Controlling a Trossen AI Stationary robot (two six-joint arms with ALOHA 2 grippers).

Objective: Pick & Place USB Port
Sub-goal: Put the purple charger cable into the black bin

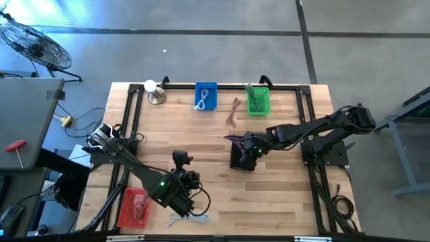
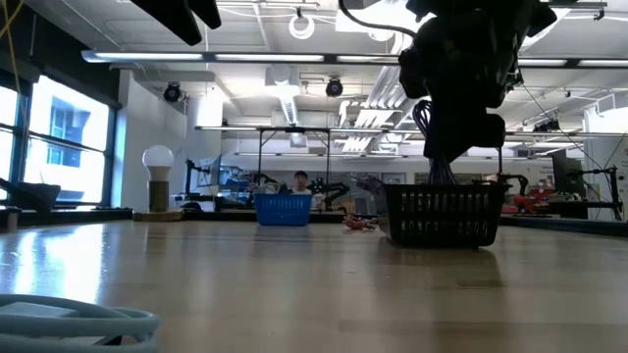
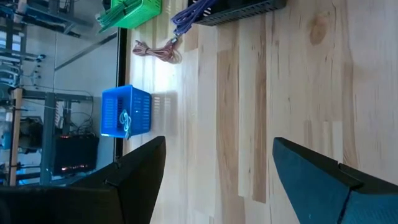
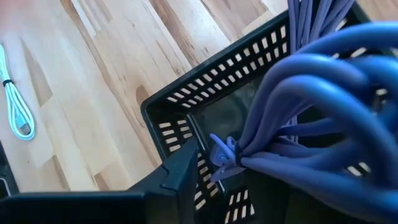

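From above, the right gripper (image 1: 250, 152) hangs over the black basket (image 1: 239, 160) mid-table, purple cable (image 1: 235, 139) trailing out. The left gripper (image 1: 183, 202) waits near the red basket (image 1: 132, 207), fingers spread, empty.

At table level, the cable (image 2: 437, 147) dangles into the basket (image 2: 442, 218).

The right wrist shows the cable (image 4: 311, 106) bundle over the basket (image 4: 205, 93); whether it is gripped cannot be told.

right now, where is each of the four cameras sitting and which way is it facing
High view: overhead, straight down on the wooden table; both arms show.
Low view: at table-top height, looking level at the black basket; the right arm hangs above it.
Left wrist view: looks past its own open fingers across the table at the blue basket.
Right wrist view: looks down at the purple cable over the black basket.
Shared: the black basket shows in all four.
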